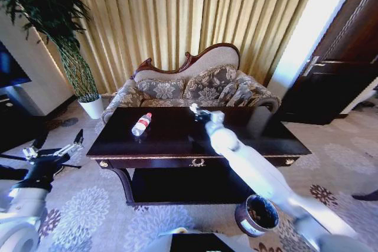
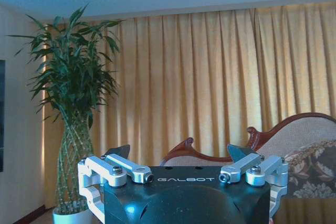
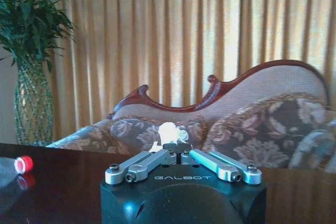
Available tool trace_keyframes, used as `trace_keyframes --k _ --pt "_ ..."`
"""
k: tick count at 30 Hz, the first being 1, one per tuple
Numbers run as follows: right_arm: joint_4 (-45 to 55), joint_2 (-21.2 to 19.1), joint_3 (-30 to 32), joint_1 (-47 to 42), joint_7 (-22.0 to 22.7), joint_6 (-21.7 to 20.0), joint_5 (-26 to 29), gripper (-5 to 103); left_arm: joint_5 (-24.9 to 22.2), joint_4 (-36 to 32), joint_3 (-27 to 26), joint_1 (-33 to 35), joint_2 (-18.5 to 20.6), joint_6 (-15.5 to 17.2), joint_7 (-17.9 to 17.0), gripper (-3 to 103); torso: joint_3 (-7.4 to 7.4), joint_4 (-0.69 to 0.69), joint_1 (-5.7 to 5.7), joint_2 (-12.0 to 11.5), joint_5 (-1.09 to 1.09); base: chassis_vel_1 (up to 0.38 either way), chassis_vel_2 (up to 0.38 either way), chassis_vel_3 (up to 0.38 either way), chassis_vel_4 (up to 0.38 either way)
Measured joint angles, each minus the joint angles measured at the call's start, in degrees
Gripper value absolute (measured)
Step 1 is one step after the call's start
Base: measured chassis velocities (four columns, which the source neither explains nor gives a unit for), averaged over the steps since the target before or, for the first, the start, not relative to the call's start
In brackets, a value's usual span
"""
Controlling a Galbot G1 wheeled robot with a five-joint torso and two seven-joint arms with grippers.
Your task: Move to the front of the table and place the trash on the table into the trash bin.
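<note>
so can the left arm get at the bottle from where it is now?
Probably not without moving first. The left gripper sits open, high and off the table's left end, while the bottle lies on top. Nothing blocks it; the right gripper is farther along, shut on a paper wad.

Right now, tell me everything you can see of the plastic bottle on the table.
The clear plastic bottle with a red cap and white-and-red label lies on its side on the dark glossy wooden table, on the table's left part, cap pointing toward the floral sofa. It looks empty. Nothing touches it but the tabletop, which mirrors it. The right hand is over the table's middle, apart from the bottle, shut on a crumpled white paper wad.
</note>
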Motion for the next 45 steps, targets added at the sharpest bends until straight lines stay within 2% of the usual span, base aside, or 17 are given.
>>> trace_keyframes --k 2,5,6,11,15,16,18,22,26,29,34,45 --pt "3.81 -3.59 5.35 -6.7 -0.39 1.25 -1.44 0 -0.67 0.0 -0.11 -0.09 0.58 -0.06 0.08 100 0.0 0.02 0.0 0.0 -0.01 0.0 0.0 0.0 0.0" --pt "6.61 -5.36 12.55 -14.62 -1.44 2.37 -4.5 0 -1.05 0.2 0.42 -0.84 1.01 0.02 0.14 100 0.0 0.02 0.0 0.0 -0.02 0.0 0.0 0.0 0.0" --pt "6.61 -5.36 12.55 -14.62 -1.44 2.37 -4.5 0 -1.05 0.2 0.42 -0.84 1.01 0.02 0.14 100 0.0 0.02 0.0 0.0 -0.02 0.0 0.0 0.0 0.0" --pt "9.82 -5.13 22.3 -25.5 -2.47 3.22 -6.11 0 -1.0 1.86 1.38 -1.72 1.95 0.09 1.24 100 0.0 0.03 0.0 0.0 -0.02 0.0 0.0 0.0 0.0" --pt "10.87 -4.77 25.44 -28.77 -3.37 3.64 -6.64 0 -0.99 2.33 1.41 -1.67 2.22 -0.09 1.75 100 0.0 0.03 0.0 0.0 -0.02 0.0 0.0 0.0 0.0" --pt "11.61 -4.27 28.15 -31.71 -4.7 4.21 -7.47 0 -1.02 2.73 1.41 -1.63 2.38 -0.25 2.09 100 0.0 0.02 0.0 0.0 -0.03 0.0 0.0 0.0 0.0" --pt "11.72 -4.17 28.6 -32.21 -4.89 4.31 -7.58 0 -1.05 2.78 1.41 -1.62 2.41 -0.27 2.14 100 0.0 0.03 0.0 0.0 -0.02 0.0 0.0 0.0 0.0" --pt "13.48 -1.79 35.95 -40.36 -7.95 5.73 -10.47 0 -1.39 3.98 0.89 -1.61 3.37 -0.29 3.02 100 0.0 0.02 0.0 0.0 -0.02 0.0 0.0 0.0 0.0" --pt "14.99 0.35 38.97 -44.93 -8.48 5.83 -14.27 0 -1.7 4.3 0.64 -1.69 4.38 0.65 3.11 100 0.0 0.02 0.0 0.0 -0.03 0.0 0.0 0.0 0.0" --pt "17.14 1.51 39.75 -47.57 -8.5 5.82 -14.92 0 -1.97 4.2 0.55 -2.18 4.96 1.58 3.1 100 0.0 0.02 0.01 0.0 -0.03 0.0 0.0 0.0 0.0" --pt "21.23 3.46 39.46 -50.39 -8.44 5.5 -15.57 0 -2.02 3.23 0.58 -3.13 5.16 4.84 1.66 100 0.0 0.02 0.01 0.0 -0.03 0.0 0.0 0.0 0.0" --pt "26.58 4.24 37.7 -50.95 -7.85 4.03 -16.55 0 -0.62 2.47 2.19 -3.08 3.7 7.88 0.88 100 0.01 0.02 0.01 -0.01 -0.03 0.02 -0.018 -0.015 0.017"
